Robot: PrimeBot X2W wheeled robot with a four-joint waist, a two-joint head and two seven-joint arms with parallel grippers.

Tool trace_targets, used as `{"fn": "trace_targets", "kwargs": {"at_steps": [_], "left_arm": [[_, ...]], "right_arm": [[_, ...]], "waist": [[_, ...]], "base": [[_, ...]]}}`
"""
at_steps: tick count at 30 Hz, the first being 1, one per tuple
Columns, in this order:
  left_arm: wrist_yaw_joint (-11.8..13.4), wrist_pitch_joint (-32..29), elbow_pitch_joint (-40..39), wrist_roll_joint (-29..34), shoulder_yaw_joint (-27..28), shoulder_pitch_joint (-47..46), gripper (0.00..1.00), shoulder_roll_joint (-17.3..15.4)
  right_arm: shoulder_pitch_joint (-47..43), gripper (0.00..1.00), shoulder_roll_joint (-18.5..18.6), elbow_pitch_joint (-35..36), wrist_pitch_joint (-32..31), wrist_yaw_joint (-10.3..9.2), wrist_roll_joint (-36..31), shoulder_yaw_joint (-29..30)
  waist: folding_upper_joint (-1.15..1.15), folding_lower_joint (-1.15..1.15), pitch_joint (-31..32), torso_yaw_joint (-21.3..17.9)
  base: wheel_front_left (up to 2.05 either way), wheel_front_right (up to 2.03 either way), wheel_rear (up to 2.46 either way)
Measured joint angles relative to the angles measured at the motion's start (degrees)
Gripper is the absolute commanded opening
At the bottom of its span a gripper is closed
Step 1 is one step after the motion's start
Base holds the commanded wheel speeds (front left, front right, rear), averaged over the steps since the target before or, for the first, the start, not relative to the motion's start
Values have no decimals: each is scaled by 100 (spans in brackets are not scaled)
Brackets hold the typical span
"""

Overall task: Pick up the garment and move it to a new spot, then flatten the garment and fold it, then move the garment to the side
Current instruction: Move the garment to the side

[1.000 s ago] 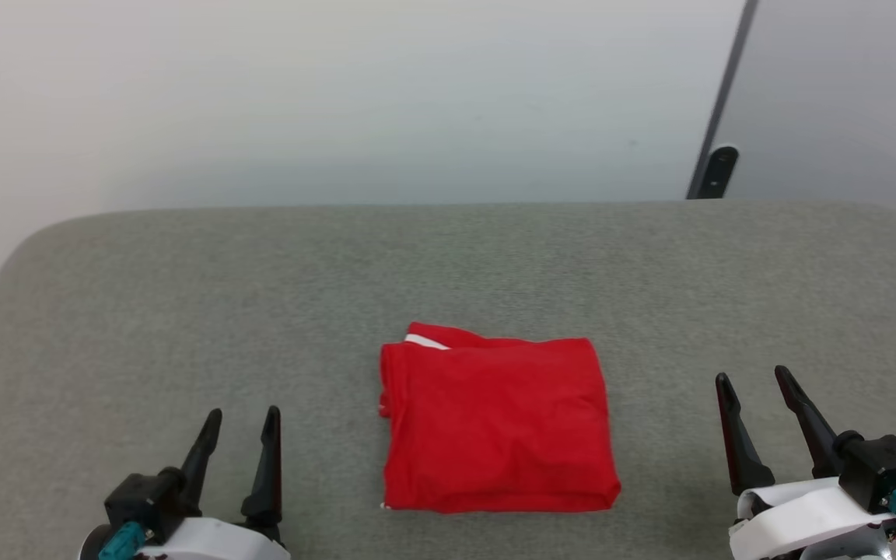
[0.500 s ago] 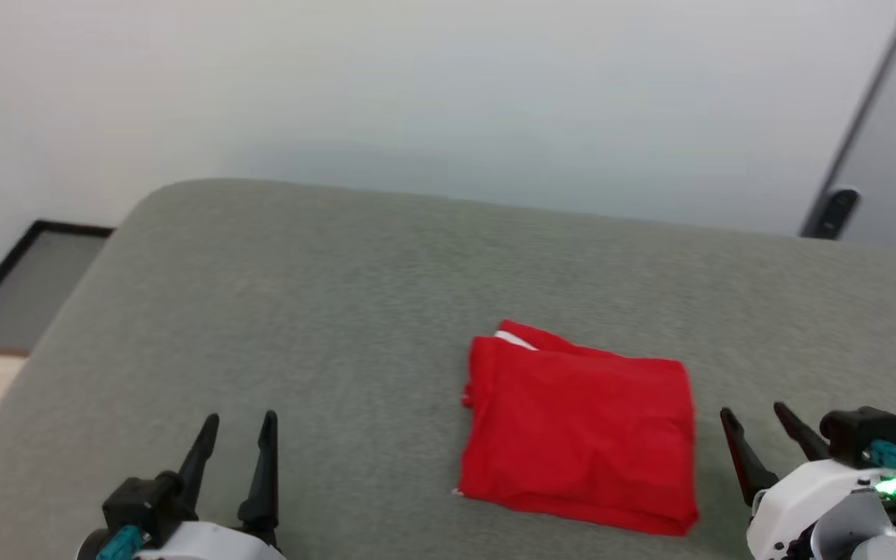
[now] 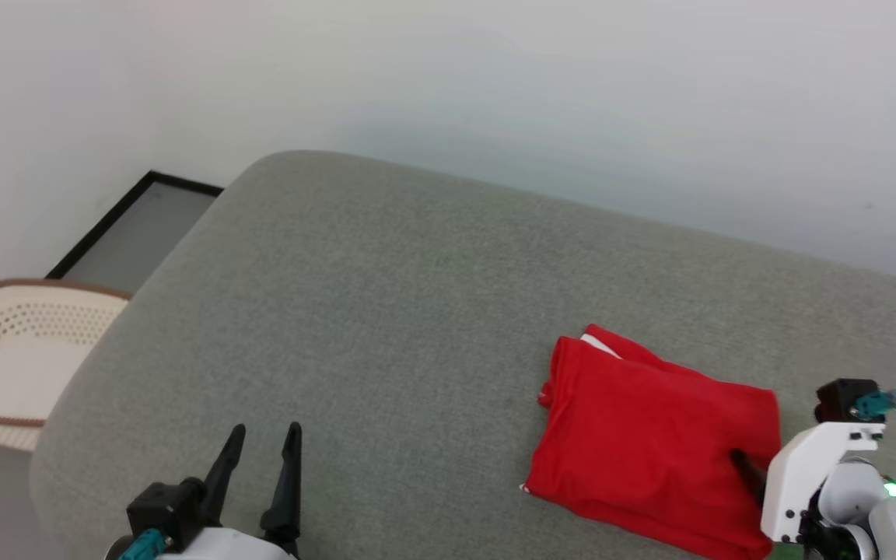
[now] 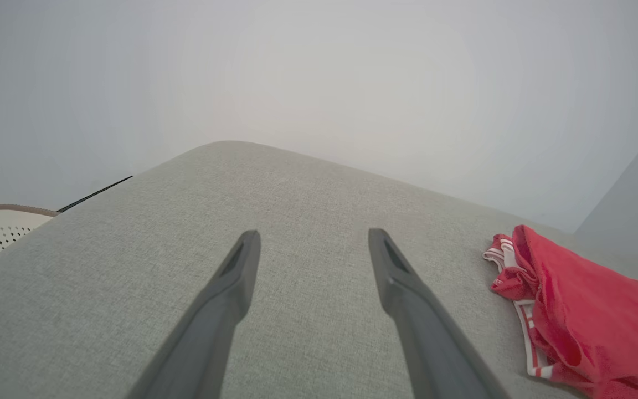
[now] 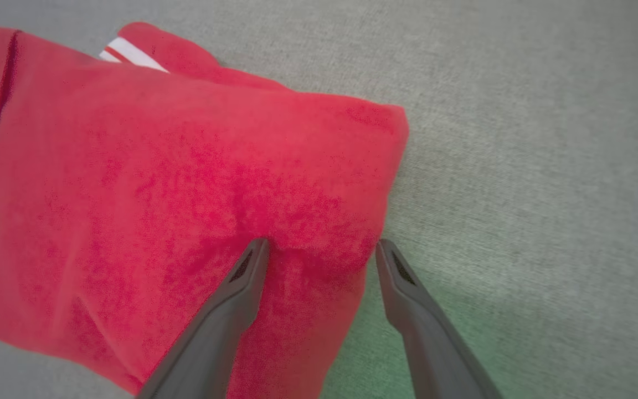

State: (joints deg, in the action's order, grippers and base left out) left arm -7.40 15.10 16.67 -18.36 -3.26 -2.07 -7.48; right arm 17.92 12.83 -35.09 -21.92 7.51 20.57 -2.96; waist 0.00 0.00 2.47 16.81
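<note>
Straddling an edge of the garment (image 5: pixel 158 166), the right gripper (image 5: pixel 322 244) is holding its fingers apart. The left gripper (image 4: pixel 313 235) is hovering, fingers spread, over the grey cushion (image 4: pixel 130 249).

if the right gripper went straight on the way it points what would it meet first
Most likely the garment: the open right gripper straddles its folded edge, one finger over the red cloth, the other over the grey cushion just beside it. Its height above the cloth is unclear.

The right end effector (image 3: pixel 756 460) seems largely hidden behind its own wrist (image 3: pixel 806 474).
</note>
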Motion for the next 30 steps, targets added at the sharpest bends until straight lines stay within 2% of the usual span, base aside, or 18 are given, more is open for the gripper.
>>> {"fn": "trace_targets", "kwargs": {"at_steps": [7,15,16,17,26,30], "left_arm": [[0,0,68,-101,-86,-123,100,30],[0,0,148,-179,-205,-295,100,79],[0,0,158,-186,-210,-299,100,78],[0,0,169,-187,-214,-308,100,78],[0,0,185,-236,-180,-350,100,35],[0,0,140,-243,-180,-369,100,29]], "right_arm": [[309,100,-246,-374,-1023,0,-290,439],[671,100,-460,-599,-1460,0,-650,1016],[692,37,-476,-621,-1483,0,-668,1051],[722,0,-497,-625,-1488,0,-659,1100],[836,0,-531,-703,-1400,3,-645,1372],[887,0,-423,-659,-1383,4,-593,1347]], "waist": [[0,0,-201,119],[0,0,-383,197],[0,0,-396,207],[0,0,-406,216],[0,0,-465,193],[0,0,-500,139]], "base": [[0,0,0],[0,0,0],[0,0,0],[0,0,0],[0,0,0],[0,0,0]]}}
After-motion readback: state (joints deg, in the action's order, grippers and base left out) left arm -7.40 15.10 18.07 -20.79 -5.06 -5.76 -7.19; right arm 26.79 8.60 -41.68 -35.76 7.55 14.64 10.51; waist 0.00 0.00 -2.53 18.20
